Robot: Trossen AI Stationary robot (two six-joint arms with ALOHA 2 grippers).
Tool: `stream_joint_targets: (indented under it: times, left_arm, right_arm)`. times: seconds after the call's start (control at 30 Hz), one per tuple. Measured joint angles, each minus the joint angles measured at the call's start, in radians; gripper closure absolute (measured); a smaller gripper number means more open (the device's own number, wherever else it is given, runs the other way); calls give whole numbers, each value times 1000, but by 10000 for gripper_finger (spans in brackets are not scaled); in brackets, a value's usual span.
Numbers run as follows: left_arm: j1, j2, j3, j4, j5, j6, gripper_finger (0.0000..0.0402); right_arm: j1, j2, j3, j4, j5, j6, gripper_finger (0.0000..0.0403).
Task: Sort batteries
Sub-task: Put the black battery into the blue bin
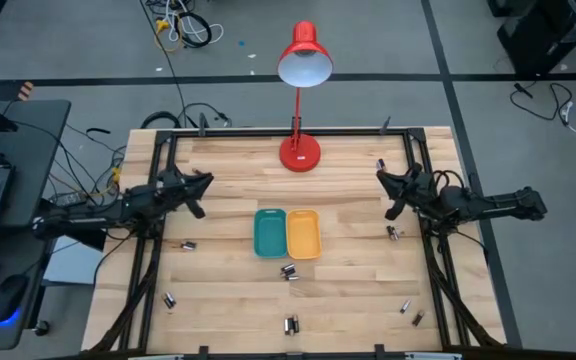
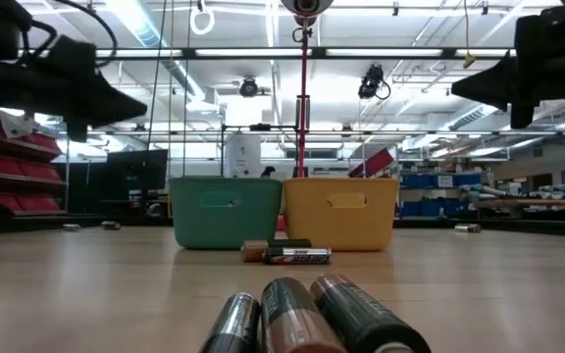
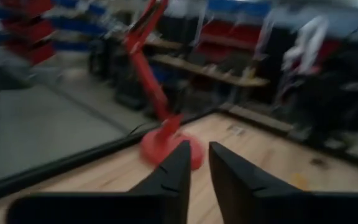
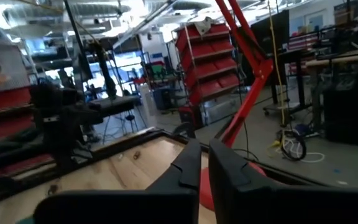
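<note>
Batteries lie scattered singly and in small clusters on the wooden table: one (image 1: pixel 188 244) near the left arm, a cluster (image 1: pixel 288 270) just in front of the trays, another (image 1: pixel 291 323) at the near edge, one (image 1: pixel 393 232) below the right arm. In the low view three (image 2: pixel 287 319) lie close to the camera and two (image 2: pixel 297 255) in front of the trays. My left gripper (image 1: pixel 200 185) (image 3: pixel 199 149) hovers above the table's left part, slightly open and empty. My right gripper (image 1: pixel 383 180) (image 4: pixel 202 146) hovers above the right part, shut and empty.
A teal tray (image 1: pixel 269 232) and a yellow tray (image 1: pixel 303 233) stand side by side at the table's middle. A red desk lamp (image 1: pixel 299 153) stands at the far edge between the arms. More batteries lie near the left (image 1: pixel 170 299) and right (image 1: pixel 411 312) near corners.
</note>
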Motion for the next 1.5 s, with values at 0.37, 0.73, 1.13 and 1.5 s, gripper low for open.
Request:
stream_joint_targets:
  times: [0.37,0.73,1.13,1.5]
  left_arm:
    - [113,336,208,-269,-221,-252,177]
    - [335,760,494,-507,4,-154,144]
    - [690,1089,667,-769,157,-126,143]
    - [800,1215,667,-762,332,-5,134]
  right_arm:
    - [-10,76,0,-61,-2,74,304]
    - [-45,164,0,-169,-2,252,224]
    - [-66,241,0,-170,-35,468,139]
    - [-73,304,0,-171,-70,453,86]
